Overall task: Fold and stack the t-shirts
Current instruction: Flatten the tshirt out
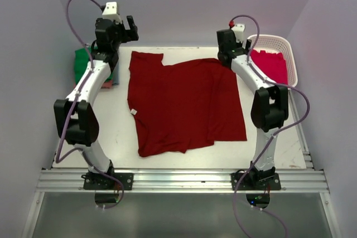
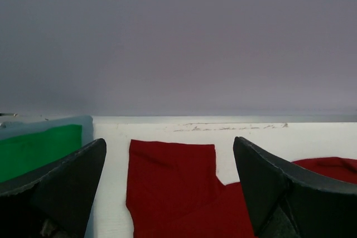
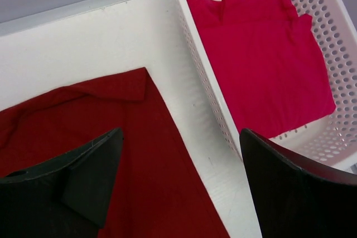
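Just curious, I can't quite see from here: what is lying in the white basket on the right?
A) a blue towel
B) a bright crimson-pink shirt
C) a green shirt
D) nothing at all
B: the right wrist view looks down into the white basket, where a crimson-pink shirt lies spread across its floor.

We see a white tabletop (image 1: 117,132) from above, with a large dark red t-shirt (image 1: 184,104) spread nearly flat across its middle, one sleeve reaching toward the far left and its near hem lying uneven. At the far left corner lies a small stack of folded t-shirts (image 1: 82,65), green on top, near the red one but not touching it. At the far right corner stands a white lattice basket (image 3: 207,90), just beside the shirt's other sleeve.
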### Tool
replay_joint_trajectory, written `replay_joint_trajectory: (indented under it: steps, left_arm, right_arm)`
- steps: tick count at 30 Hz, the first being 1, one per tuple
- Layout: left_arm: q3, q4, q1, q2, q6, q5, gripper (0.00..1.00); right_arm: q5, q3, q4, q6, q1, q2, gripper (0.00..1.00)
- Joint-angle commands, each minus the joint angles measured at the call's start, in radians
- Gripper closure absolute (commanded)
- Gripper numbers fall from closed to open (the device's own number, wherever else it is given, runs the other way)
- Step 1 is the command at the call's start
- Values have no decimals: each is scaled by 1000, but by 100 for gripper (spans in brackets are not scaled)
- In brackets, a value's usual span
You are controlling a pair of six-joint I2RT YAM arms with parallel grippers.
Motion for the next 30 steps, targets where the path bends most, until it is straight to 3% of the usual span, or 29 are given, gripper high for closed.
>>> replay_joint_trajectory:
  steps: [1,4,6,7,8,9,11,13,20,30]
  left_arm:
    - [-157,52,-37,-89,-55,-2,0]
    - [-250,5,-67,-110,-96,11,0]
    - [-286,-44,-82,-119,-124,46,12]
    - [-335,-49,-87,-127,-132,74,19]
    - [-366,-47,-99,-139,-138,114,39]
    - [-395,-49,-108,-173,-147,120,54]
    - [-487,-54,-148,-213,-165,128,88]
    - [-574,-87,-180,-274,-182,128,97]
    - [-817,-89,-255,-368,-250,137,100]
    - [-966,-84,-297,-388,-293,68,100]
  right_arm:
    - [-20,-63,62,37,23,-134,11]
    - [-81,-145,31,75,28,-196,17]
    - [-117,-215,16,100,29,-228,35]
    - [-156,-241,-4,114,29,-249,67]
    - [-178,-266,-19,123,29,-286,93]
    - [-192,-311,-36,155,31,-308,100]
    - [-250,-384,-84,180,39,-369,100]
    - [-253,-421,-157,201,55,-401,100]
    - [-289,-605,-196,264,63,-480,100]
    - [-388,-718,-119,281,66,-348,100]
